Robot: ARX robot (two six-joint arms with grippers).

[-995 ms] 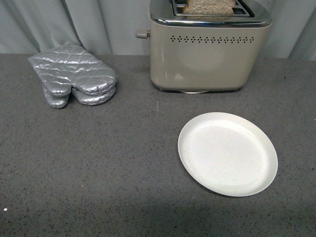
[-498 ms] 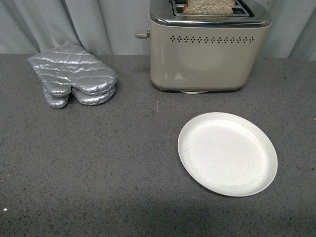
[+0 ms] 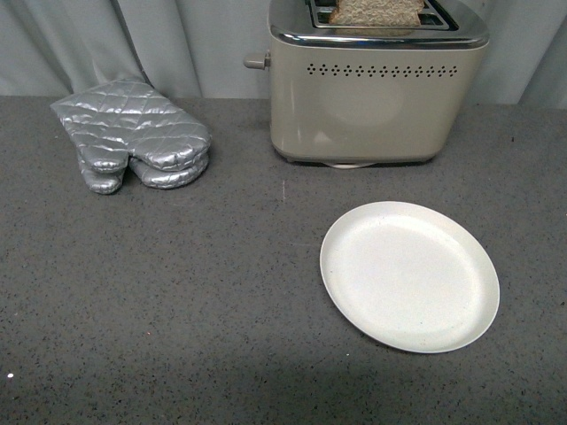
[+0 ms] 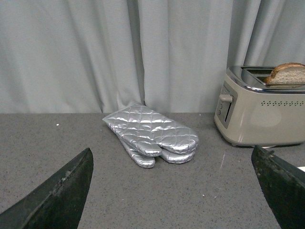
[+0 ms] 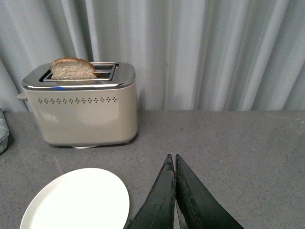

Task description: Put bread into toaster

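Observation:
The beige toaster (image 3: pixel 376 93) with a chrome top stands at the back of the grey table. The bread (image 3: pixel 376 11) stands upright in its front slot, its top sticking out. The toaster (image 4: pixel 259 112) and bread (image 4: pixel 287 74) also show in the left wrist view, and the toaster (image 5: pixel 83 112) and bread (image 5: pixel 72 69) in the right wrist view. My left gripper (image 4: pixel 174 191) is open and empty, high over the table, facing the mitts. My right gripper (image 5: pixel 173 162) is shut and empty, over the table to the right of the plate. Neither arm shows in the front view.
A pair of silver quilted oven mitts (image 3: pixel 133 135) lies at the back left, also in the left wrist view (image 4: pixel 152 133). An empty white plate (image 3: pixel 409 275) lies in front of the toaster, also in the right wrist view (image 5: pixel 76 200). Grey curtains hang behind the table.

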